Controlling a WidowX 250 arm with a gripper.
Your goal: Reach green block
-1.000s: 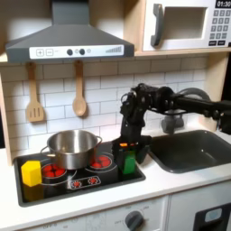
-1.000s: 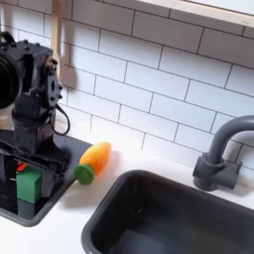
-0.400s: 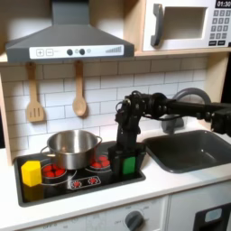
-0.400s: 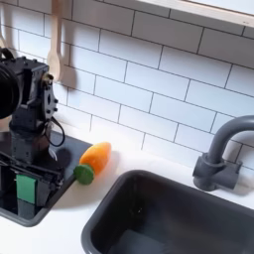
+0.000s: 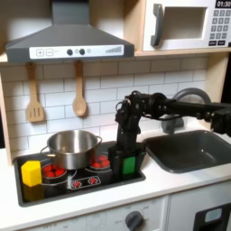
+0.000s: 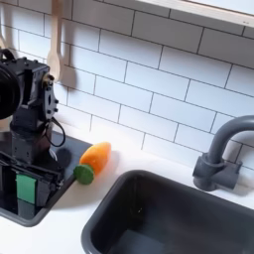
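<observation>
First exterior view: claw (image 5: 126,159) hanging right at the green block (image 5: 128,165).
Reach looking nearly finished; fingers wide open; next, settling around the block.

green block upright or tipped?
Upright. The green block stands on end on the stove top in both exterior views, gripper around it.

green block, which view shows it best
The second exterior view: the green block stands large at the stove's edge, between the fingers of the gripper. In the first exterior view the green block is small, under the arm.
</observation>
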